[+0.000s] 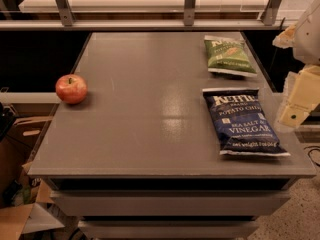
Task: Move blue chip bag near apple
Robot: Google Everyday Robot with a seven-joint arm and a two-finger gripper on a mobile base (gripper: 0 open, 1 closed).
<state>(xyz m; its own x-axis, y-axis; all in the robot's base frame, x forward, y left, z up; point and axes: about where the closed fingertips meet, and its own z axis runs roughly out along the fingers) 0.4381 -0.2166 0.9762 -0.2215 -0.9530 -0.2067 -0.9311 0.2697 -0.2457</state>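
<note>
The blue chip bag (243, 121) lies flat on the right side of the grey table (145, 114), its white lettering facing up. The apple (71, 88) is red with yellow patches and sits at the table's left edge, far from the bag. My gripper (300, 101) shows as cream-coloured parts at the right edge of the view, beside the table and just right of the blue bag, not touching it.
A smaller green chip bag (229, 55) lies at the back right of the table, behind the blue bag. A rail with metal posts (190, 4) runs along the far side. Cardboard boxes (20, 184) stand on the floor at the left.
</note>
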